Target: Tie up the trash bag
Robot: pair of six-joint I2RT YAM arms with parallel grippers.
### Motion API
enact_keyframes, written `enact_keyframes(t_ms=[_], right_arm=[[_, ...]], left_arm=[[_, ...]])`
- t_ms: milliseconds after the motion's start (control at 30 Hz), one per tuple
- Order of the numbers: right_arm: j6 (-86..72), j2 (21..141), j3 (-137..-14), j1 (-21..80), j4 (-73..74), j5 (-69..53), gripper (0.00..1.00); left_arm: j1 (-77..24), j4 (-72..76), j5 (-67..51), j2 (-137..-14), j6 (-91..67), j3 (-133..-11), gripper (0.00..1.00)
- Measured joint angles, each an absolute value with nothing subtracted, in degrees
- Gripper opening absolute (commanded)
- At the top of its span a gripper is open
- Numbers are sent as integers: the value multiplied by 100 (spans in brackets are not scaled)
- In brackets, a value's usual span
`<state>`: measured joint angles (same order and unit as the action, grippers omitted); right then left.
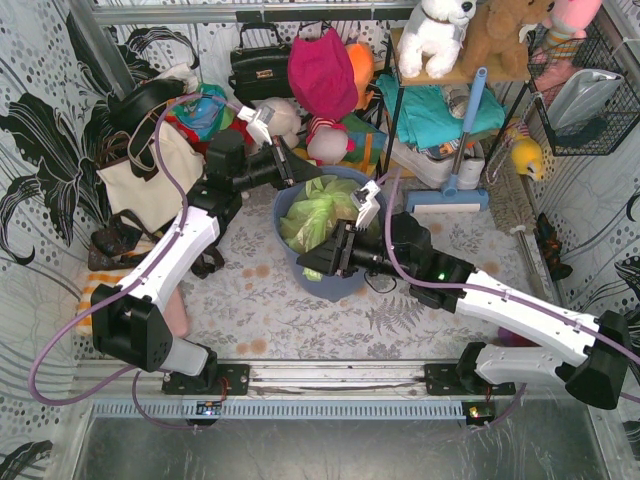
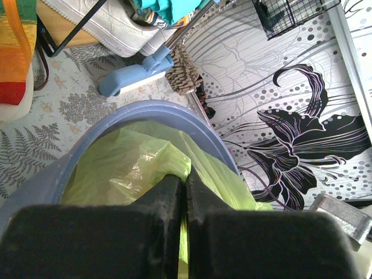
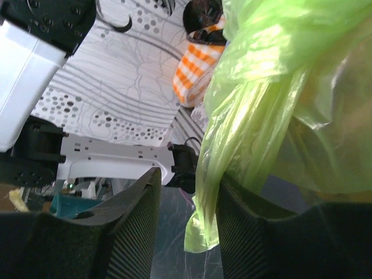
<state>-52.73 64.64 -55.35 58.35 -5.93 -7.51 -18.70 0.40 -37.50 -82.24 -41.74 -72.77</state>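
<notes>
The trash bag (image 1: 318, 213) is thin light-green plastic and sits inside a blue-grey round bin (image 1: 330, 283) in the middle of the floor. My left gripper (image 1: 290, 172) reaches in at the bin's far-left rim. In the left wrist view the left gripper (image 2: 186, 179) is shut on a fold of the trash bag (image 2: 131, 165). My right gripper (image 1: 336, 256) is at the bin's near side. Seen from the right wrist, the right gripper (image 3: 189, 189) stands open. A twisted strand of the trash bag (image 3: 256, 116) hangs between its jaws and lies against the right finger (image 3: 247, 215).
A cream tote bag (image 1: 140, 182) stands left of the bin and a black handbag (image 1: 260, 66) behind it. A blue-handled mop (image 1: 452, 190) and a shelf of plush toys (image 1: 470, 35) are at the back right. A wire basket (image 1: 590, 95) hangs on the right wall.
</notes>
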Motion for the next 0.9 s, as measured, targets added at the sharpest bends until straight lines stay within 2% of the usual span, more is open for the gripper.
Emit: enact_keyframes(t_ms=[467,667,733,767,900], right_arm=[[-5293,6639,-5028,5688,-1734,-1964,39],[-5293,6639,-4681,5618,-2460,-2215,31],[-5288,6650,-4598,5610,-2665,-2257,32],[-5269,6711,-4563,5588,-3039,-2296,35],[-5177,6746,-4506,5588,-3450,-2265,35]], left_arm=[[-1868,49,-3750,-8224,-4195,-7247,10],[-1870,67,-3750,-8224,-4215,-7247,10],[-1868,84,-3750,-8224,-4219,-7244,10],[-1868,86,-3750,-8224,-4237,-7244,10],[-1870,89,-3750,-8224,-4259,-7242,10]])
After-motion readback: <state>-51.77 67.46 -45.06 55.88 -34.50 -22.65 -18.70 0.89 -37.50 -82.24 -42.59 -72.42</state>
